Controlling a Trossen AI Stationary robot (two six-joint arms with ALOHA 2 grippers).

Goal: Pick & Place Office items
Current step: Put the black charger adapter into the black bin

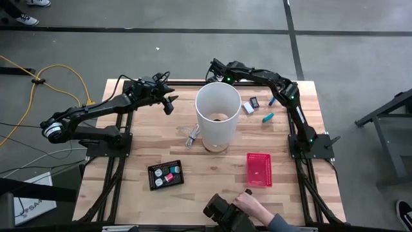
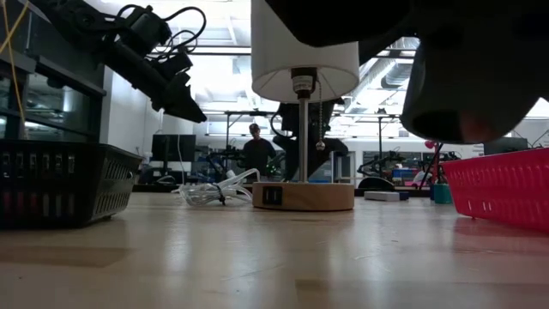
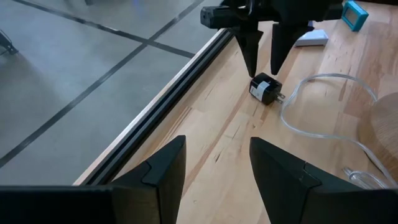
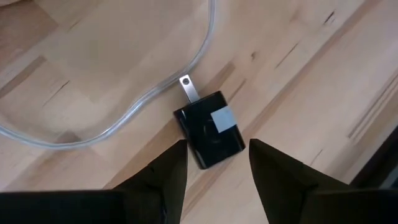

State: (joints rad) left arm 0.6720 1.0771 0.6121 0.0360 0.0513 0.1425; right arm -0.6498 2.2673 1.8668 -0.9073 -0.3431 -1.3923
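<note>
Right gripper (image 4: 212, 163) hovers, fingers apart, over small black plug adapter (image 4: 209, 129) lying on wooden table (image 4: 298, 56) by the clear cable (image 4: 112, 124). Centre, descend straight. Left gripper (image 3: 214, 163) open, waiting nearby.

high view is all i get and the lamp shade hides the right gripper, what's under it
Observer: A black plug, lying flat. The right gripper is just above it, fingers open on either side.
Operator: anything tangled with it
Observer: A clear cord curves past its prong; I cannot tell if they touch.
Operator: left gripper carrying anything
Observer: No, the left gripper is open with nothing between its fingers.
</note>
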